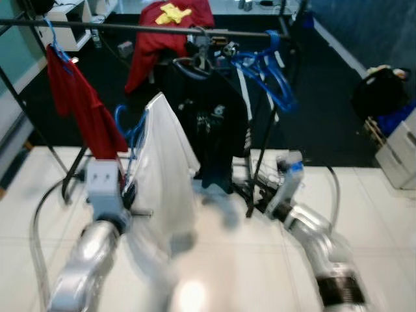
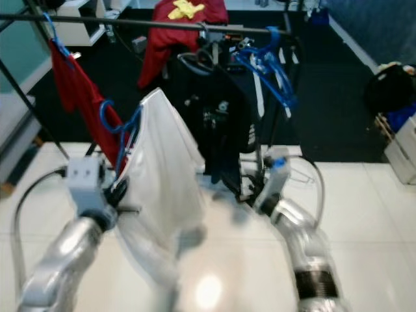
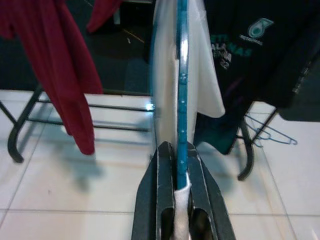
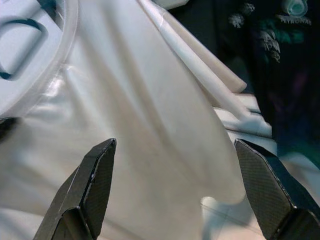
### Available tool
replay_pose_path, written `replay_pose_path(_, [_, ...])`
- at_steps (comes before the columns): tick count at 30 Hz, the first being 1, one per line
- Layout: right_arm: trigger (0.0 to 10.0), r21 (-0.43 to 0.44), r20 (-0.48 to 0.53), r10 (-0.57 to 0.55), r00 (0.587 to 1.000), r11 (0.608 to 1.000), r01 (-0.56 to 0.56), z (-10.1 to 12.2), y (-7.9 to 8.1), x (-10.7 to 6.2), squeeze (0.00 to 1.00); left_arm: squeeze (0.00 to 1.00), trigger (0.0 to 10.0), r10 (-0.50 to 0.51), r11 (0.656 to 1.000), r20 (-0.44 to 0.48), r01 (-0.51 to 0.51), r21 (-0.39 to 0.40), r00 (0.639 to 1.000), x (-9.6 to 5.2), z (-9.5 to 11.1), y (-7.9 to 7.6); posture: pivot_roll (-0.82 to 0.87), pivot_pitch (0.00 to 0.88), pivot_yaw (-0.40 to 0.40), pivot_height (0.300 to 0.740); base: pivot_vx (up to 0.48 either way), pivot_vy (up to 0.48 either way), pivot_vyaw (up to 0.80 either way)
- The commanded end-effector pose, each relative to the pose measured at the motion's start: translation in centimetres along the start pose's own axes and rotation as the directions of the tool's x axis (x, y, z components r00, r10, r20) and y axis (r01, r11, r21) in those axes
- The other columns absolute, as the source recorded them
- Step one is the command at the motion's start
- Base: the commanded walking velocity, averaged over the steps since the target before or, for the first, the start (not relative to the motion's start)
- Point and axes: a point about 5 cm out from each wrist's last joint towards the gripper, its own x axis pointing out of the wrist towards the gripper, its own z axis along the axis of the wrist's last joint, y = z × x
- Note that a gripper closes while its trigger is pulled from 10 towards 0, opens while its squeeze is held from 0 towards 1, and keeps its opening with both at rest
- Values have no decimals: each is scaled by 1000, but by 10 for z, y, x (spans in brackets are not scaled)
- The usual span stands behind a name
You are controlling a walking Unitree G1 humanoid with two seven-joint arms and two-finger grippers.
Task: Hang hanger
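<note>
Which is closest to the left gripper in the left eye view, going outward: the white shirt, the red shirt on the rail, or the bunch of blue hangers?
From the left gripper:
1. White shirt, right beside it on the blue hanger it grips.
2. Red shirt, above, toward the robot's left.
3. Bunch of blue hangers, far across the rail on the robot's right.

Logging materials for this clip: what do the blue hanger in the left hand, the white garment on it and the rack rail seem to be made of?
Blue hanger: likely plastic, smooth with a slight sheen, clamped in the left hand. White garment: thin woven or knit fabric, matte, falling in soft folds. Rack rail: dark tube, probably painted metal, straight and thin; blur leaves the finish unclear.
</note>
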Motion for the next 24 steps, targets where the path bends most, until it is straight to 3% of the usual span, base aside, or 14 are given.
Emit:
replay_pose_path(1, [10000,4,-12,-40,999,999,40,-4,-10,-10,0,0,10000,-11,1000,26,11,8,1000,1,5,-4,-113,117,-20,740,480,0,0])
replay_pose_path(20, [10000,-14,-7,-29,1000,999,29,-5,-8,-10,0,0,10000,8,999,22,-9,32,1000,5,9,-6,-112,116,-15,740,480,0,0])
replay_pose_path(24, [10000,-26,-2,-23,1000,999,23,-4,-7,-10,0,0,10000,12,1000,35,-13,23,999,10,13,-9,-113,115,-15,740,480,0,773])
